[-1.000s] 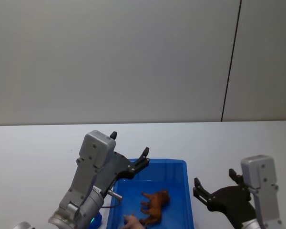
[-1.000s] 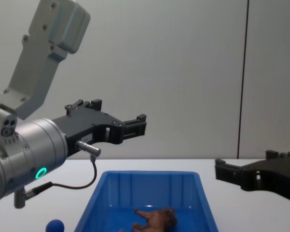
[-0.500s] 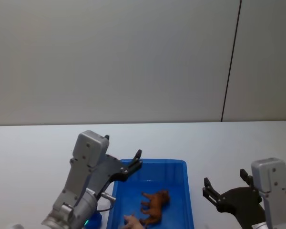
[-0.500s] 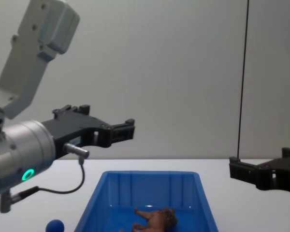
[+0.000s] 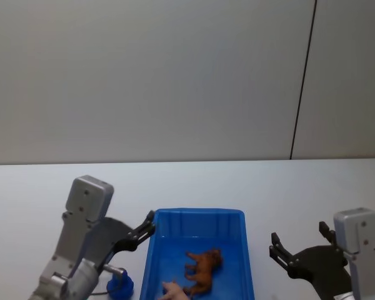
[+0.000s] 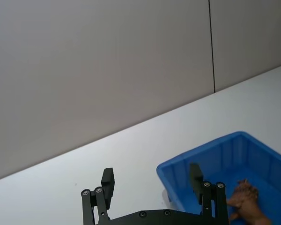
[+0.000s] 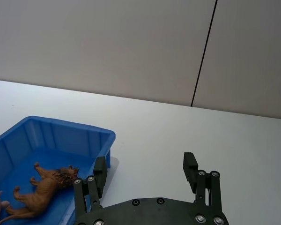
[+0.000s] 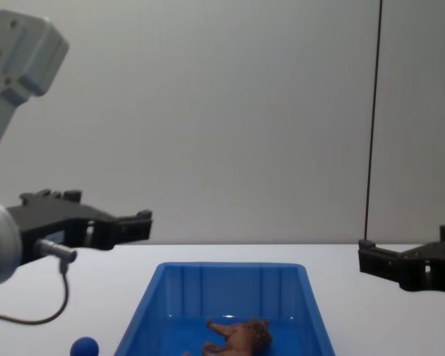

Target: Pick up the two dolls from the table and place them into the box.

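Lower centre, a brown tufted toy (image 5: 202, 272) and a pale pink toy (image 5: 172, 290) lie in a blue plastic bin (image 5: 197, 214). My left gripper (image 6: 151, 174) and right gripper (image 5: 298, 234) gape empty.

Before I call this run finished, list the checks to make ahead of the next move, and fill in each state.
1. Brown doll lies inside the box: ok.
2. Pale pink doll lies inside the box, at its near end: ok.
3. Left gripper open, holding nothing: ok.
4. Right gripper open, holding nothing: ok.
5. Both grippers clear of the dolls: ok.
6. Blue ball on the table, outside the box: ok.
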Controlling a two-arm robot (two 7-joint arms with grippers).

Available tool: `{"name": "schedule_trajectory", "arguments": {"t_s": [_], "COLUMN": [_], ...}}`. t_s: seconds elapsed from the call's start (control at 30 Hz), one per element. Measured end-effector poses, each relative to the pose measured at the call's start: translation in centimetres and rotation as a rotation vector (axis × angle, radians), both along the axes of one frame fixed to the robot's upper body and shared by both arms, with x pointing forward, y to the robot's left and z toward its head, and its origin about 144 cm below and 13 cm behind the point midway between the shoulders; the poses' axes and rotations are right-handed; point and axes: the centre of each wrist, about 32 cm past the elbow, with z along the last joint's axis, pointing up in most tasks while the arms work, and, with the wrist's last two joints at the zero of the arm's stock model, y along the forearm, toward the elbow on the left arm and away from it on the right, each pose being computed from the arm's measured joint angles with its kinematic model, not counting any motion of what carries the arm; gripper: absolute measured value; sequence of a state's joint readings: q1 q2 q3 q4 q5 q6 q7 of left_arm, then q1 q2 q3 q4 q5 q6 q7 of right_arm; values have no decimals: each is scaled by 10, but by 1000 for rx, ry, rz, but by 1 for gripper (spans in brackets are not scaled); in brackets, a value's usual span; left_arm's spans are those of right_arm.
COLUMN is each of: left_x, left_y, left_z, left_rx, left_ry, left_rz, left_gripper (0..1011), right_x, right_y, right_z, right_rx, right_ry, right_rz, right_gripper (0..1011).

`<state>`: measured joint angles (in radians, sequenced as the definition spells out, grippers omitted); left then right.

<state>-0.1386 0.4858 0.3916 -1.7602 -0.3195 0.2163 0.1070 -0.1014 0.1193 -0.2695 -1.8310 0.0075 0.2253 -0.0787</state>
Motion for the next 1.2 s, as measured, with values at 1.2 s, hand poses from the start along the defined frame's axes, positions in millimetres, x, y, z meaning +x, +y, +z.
{"name": "schedule_trajectory", "arguments": {"t_s": [1.2], "left_x": [15], "left_y": [46], "left_z": [-19], "left_rx": [90], "left_ry": [257], "left_rz": [-55], "left_gripper": [1001], "right_x": [-1], "right_y": [-1], "right_z": [0], "right_rx": [-2], "right_ry": [-2], "right_rz": [-5], "right_gripper": [1001]}}
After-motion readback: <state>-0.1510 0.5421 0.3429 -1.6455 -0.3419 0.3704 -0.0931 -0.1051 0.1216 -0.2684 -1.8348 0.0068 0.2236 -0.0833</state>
